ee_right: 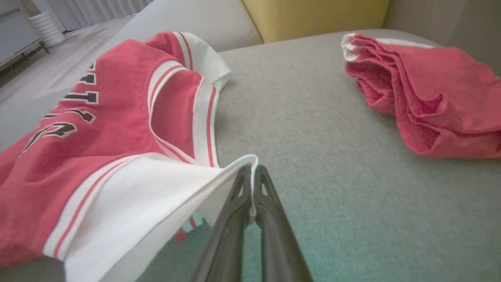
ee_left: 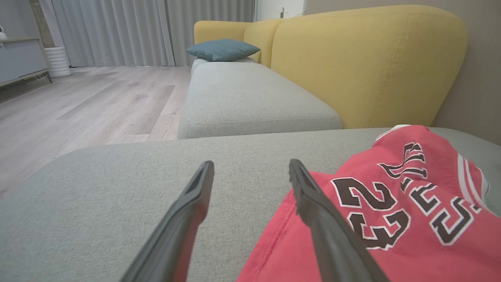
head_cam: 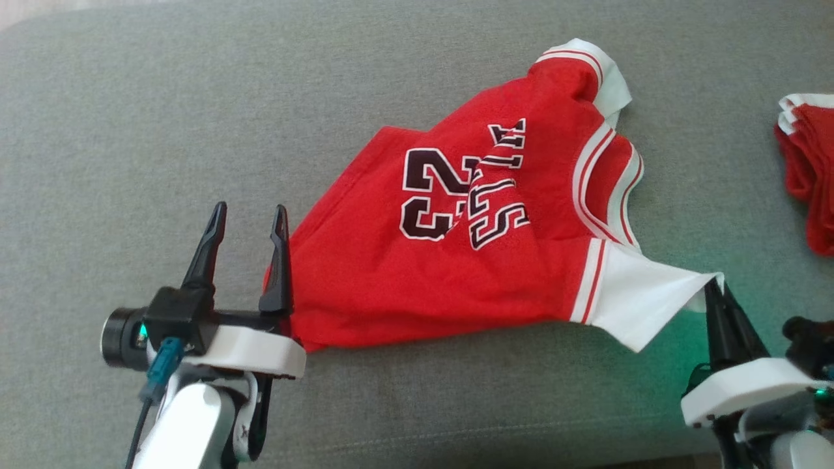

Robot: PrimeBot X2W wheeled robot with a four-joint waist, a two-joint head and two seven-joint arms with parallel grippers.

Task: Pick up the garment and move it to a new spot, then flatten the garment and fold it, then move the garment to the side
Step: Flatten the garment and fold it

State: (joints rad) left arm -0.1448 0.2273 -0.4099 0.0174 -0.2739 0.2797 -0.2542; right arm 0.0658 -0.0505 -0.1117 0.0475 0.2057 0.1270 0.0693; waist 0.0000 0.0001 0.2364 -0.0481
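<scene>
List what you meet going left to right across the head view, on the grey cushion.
Open left gripper with two dark fingers → red basketball jersey with white trim and black numbers → right gripper, shut on that jersey's white corner → crumpled red cloth with white edging.

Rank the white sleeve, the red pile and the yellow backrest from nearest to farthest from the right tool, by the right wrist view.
1. White sleeve: pinched in the shut right tool.
2. Red pile: on the grey cushion, upper right.
3. Yellow backrest: beyond the cushion, at top.
</scene>
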